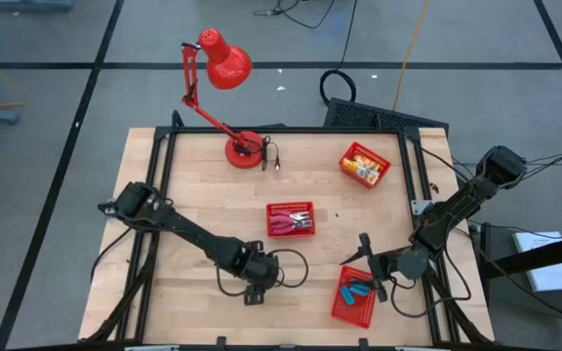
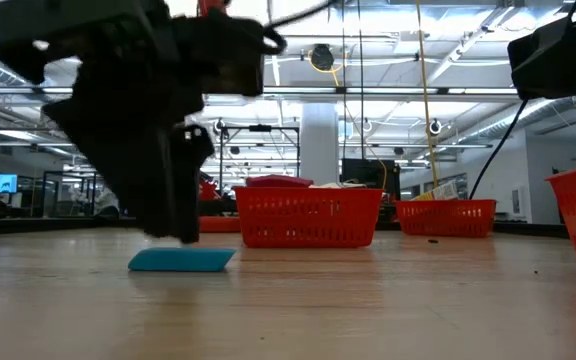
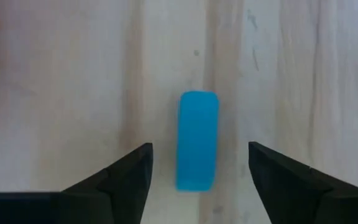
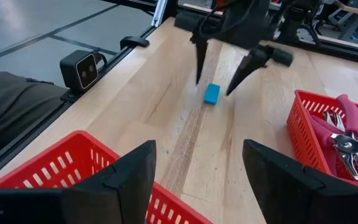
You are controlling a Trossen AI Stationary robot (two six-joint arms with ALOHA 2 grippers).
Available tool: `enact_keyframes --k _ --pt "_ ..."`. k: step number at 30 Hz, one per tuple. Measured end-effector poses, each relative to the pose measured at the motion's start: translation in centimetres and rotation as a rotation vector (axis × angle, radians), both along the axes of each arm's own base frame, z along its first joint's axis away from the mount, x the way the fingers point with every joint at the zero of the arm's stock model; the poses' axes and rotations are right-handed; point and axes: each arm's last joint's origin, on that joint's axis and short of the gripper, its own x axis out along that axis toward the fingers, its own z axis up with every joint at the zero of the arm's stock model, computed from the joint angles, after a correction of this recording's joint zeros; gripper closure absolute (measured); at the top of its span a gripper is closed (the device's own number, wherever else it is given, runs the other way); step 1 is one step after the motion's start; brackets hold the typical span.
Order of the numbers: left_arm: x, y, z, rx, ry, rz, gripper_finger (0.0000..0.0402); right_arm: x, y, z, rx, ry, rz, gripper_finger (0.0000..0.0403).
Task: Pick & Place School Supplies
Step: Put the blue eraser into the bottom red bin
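While the blue block [image 3: 197,140] lies flat on the bench [image 3: 73,93], the left hand [image 3: 199,165] hangs over it, fingers apart.

The left arm is reaching from the table's left edge toward the near middle, its wrist bending downward. The left gripper [image 3: 199,171] is pointing straight down close over the tabletop, its two dark fingers [image 3: 124,180] standing spread apart. The right arm is stretching in from the right side, elbow bent, toward the near right corner. The right gripper [image 4: 197,180] is hovering low and level, its fingers [image 4: 283,186] also standing parted
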Motion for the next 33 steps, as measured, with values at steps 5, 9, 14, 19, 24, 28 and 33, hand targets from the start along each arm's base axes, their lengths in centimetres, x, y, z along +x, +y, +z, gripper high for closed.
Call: enact_keyframes --k 5,9,14,19,24,28,33 --pt "0.4 -0.2 -1.3 -0.032 0.03 -0.003 0.0143 0.0 0.0 -0.1 0.004 0.013 -0.005 0.0176" --pt "0.4 -0.2 -1.6 -0.013 0.031 0.054 0.0171 0.0 0.0 -0.1 0.004 0.012 -0.007 0.0176" --pt "0.4 0.0 -1.7 0.007 0.033 0.112 0.0266 0.0 0.0 0.0 0.009 0.007 -0.008 0.0177" --pt "0.3 -0.2 -1.8 0.029 0.027 0.117 0.0364 0.0 0.0 0.0 0.012 0.004 -0.008 0.0177" --pt "0.3 -0.3 -1.8 0.048 0.007 0.143 0.0364 0.0 0.0 0.0 0.024 0.004 -0.012 0.0177" --pt "0.2 -0.8 -1.8 0.097 -0.046 0.146 0.0364 0.0 0.0 0.0 0.031 0.005 -0.015 0.0177" --pt "0.1 -1.6 -1.7 0.164 -0.118 0.152 0.0364 0.0 0.0 0.1 0.036 0.0 -0.015 0.0177"
